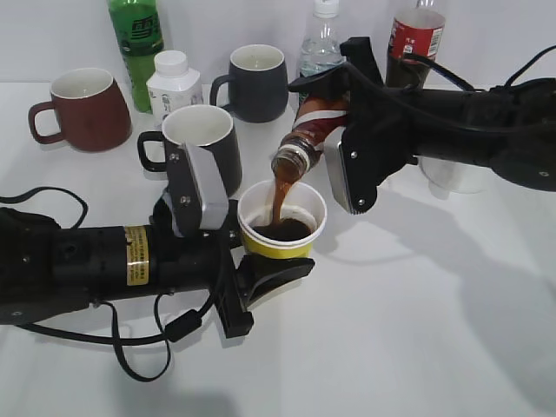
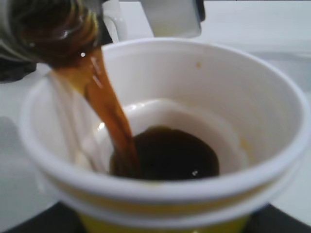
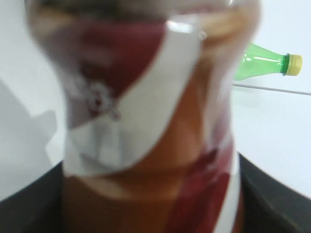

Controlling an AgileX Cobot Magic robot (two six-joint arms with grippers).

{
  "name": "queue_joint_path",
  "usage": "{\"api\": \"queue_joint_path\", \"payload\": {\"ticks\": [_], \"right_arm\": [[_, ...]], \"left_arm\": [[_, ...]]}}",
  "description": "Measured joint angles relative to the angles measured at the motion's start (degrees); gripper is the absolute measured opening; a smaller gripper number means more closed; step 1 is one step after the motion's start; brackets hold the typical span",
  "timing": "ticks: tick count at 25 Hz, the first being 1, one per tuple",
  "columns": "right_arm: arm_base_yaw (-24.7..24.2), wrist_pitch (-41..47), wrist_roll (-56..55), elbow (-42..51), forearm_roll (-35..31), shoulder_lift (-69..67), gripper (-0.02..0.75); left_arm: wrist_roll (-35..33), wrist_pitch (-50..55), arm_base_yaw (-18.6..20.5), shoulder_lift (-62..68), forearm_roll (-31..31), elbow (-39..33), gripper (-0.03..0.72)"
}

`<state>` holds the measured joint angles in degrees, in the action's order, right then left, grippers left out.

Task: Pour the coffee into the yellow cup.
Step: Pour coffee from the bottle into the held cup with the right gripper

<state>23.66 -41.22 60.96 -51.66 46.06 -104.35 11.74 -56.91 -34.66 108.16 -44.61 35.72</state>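
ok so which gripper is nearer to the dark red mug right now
Left. The left gripper sits front centre, clamped around the yellow cup, a short way from the dark red mug at back left. The right gripper holds the coffee bottle farther right.

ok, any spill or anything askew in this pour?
Nothing stands out. The coffee streams from the tilted bottle in the right gripper into the upright yellow cup gripped by the left gripper; no spill visible.

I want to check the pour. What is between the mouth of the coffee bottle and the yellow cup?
Only a stream of coffee joins the bottle mouth to the yellow cup; nothing else lies there. The exterior and left wrist views both show it.
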Motion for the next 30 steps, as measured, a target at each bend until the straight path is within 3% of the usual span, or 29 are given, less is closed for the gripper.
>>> {"api": "queue_joint_path", "payload": {"ticks": [19,30], "right_arm": [[0.00,-0.19,1.71,0.00,-0.11,0.05,0.503],[0.00,-0.19,-19.94,0.00,-0.05,0.05,0.503]], "left_arm": [[0.00,0.25,0.00,0.00,0.54,-0.29,0.385],[0.00,-1.49,0.00,0.00,4.23,-0.34,0.385]]}}
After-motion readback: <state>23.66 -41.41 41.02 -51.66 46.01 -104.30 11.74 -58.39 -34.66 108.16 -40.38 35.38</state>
